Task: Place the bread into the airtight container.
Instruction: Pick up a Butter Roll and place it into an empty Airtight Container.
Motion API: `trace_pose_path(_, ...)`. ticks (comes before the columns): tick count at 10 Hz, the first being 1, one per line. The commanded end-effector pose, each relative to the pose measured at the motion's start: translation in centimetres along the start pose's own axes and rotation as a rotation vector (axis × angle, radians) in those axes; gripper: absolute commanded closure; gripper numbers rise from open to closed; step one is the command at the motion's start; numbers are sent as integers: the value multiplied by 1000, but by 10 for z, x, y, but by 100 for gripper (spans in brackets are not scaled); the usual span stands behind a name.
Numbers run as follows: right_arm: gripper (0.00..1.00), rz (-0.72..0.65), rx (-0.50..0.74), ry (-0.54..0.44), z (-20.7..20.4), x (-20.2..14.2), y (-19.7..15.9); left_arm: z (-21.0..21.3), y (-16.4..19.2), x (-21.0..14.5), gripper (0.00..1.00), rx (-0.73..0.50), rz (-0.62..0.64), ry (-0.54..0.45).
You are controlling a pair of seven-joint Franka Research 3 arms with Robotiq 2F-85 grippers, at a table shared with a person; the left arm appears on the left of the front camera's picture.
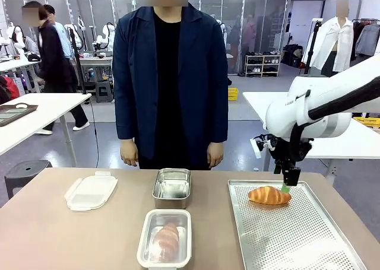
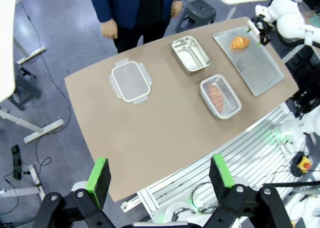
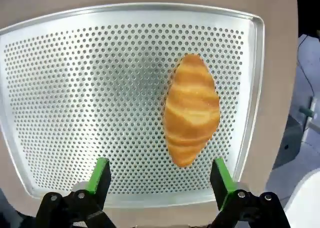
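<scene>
Left gripper (image 2: pixel 159 168) hangs high above the near edge of the brown table (image 1: pixel 47 234), fingers (image 2: pixel 99 175) spread wide, holding nothing. Far left on the table lies a clear lid (image 1: pixel 91 191) with a white rim, flat, well apart from the other things. Near the middle, on the far side, stands an open steel container (image 1: pixel 171 187) with nothing seen inside. Just on the near side of it sits the clear container (image 1: pixel 165 261), covered, with a bread piece (image 1: pixel 167 239) lying lengthwise in it. The two boxes are close but apart. Behind the table a person (image 1: pixel 171 74) in a dark blue jacket stands with both hands (image 1: pixel 129 153) hanging at the sides, away from everything on the table. Right side: a perforated tray (image 1: pixel 297 234) lies flat, and the croissant (image 1: pixel 269 195) rests on its far end, long axis running left to right. The right gripper (image 1: pixel 290 182) points down from the right arm at the croissant's right tip, over the tray's far edge; from the front, contact cannot be told. In the right wrist view its fingers (image 3: pixel 101 174) are spread wide with nothing pinched. There the croissant (image 3: pixel 191 110) lies on the tray (image 3: pixel 75 87) ahead of them, nearer one finger than the other
</scene>
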State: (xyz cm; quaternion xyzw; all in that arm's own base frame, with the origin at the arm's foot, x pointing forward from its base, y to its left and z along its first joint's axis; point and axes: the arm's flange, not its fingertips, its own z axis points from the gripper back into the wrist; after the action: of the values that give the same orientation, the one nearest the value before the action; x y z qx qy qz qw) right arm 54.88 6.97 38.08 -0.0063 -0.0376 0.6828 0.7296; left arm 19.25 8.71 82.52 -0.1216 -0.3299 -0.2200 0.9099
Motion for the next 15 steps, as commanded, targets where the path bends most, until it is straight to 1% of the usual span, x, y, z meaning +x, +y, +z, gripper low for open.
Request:
trace_pose_path(1, 0, -44, -27, 11, -13, 11, -17, 1, -1, 0, 0, -6, -13, -2)
trace_pose_path(2, 0, -61, -20, 17, -24, 14, -21, 1, -1, 0, 0, -6, -13, -2)
trace_pose_path(3, 0, -91, -39, -13, -34, 16, -27, 1, -1, 0, 0, -6, -13, -2)
trace_pose_path(4, 0, -109, -46, -5, -41, 17, -30, 1, -1, 0, 0, -6, -13, -2)
trace_pose_path(7, 0, -131, -60, -13, -55, 17, -35, 1, -1, 0, 0, -6, -13, -2)
trace_pose_path(8, 0, -133, -28, -9, -62, 16, -37, 1, -1, 0, 0, -6, -13, -2)
trace_pose_path(12, 0, -156, 27, 15, -77, 15, -46, 1, -1, 0, 0, -6, -13, -2)
trace_pose_path(13, 0, -158, 23, 8, -78, 15, -47, 1, -1, 0, 0, -6, -13, -2)
trace_pose_path(14, 11, -142, 22, 14, -81, 14, -47, 1, -1, 0, 0, -6, -13, -2)
trace_pose_path(15, 20, -141, 23, 19, -82, 13, -48, 1, -1, 0, 0, -6, -13, -2)
